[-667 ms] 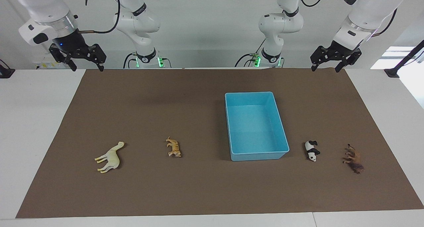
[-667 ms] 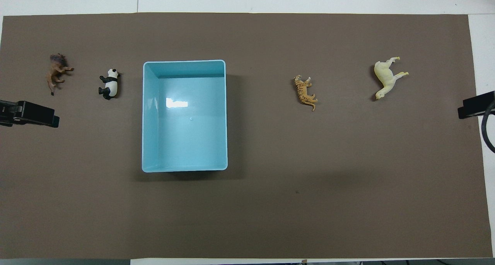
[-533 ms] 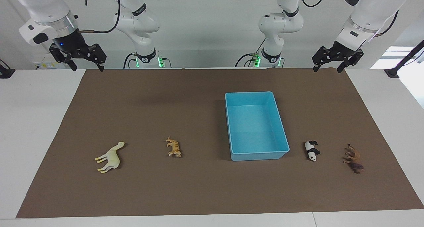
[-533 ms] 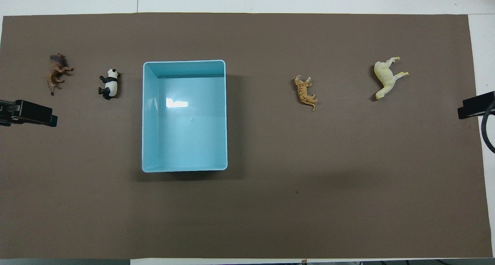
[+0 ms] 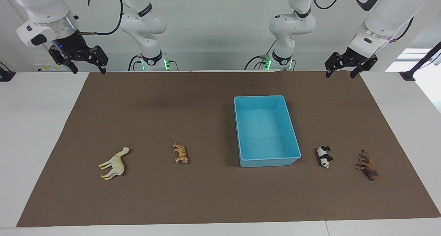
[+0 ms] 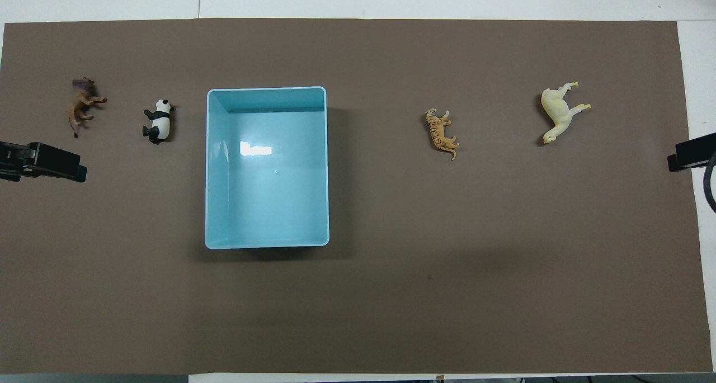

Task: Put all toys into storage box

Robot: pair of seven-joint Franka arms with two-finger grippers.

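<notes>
1. Nothing is stored yet: the light blue storage box (image 5: pixel 267 131), right of centre in the facing view, holds nothing.
2. All four toys lie on their sides on the brown mat (image 5: pixel 206 194), in a loose row across the lower middle of that view.
3. The cream camel (image 5: pixel 114 164) is at lower left and the orange tiger (image 5: pixel 181 153) sits between it and the box.
4. The panda (image 5: pixel 324 156) lies just beside the box's lower right corner, and the brown lion (image 5: pixel 368 165) is further right.
5. The right gripper (image 5: pixel 86 63) hangs at upper left over the mat's top edge, fingers spread wide and holding nothing.
6. The left gripper (image 5: pixel 344 68) hangs at upper right over the mat's top edge, fingers also parted and holding nothing.
7. All four picks and drops are left; I judge neither arm has committed to a toy.
</notes>
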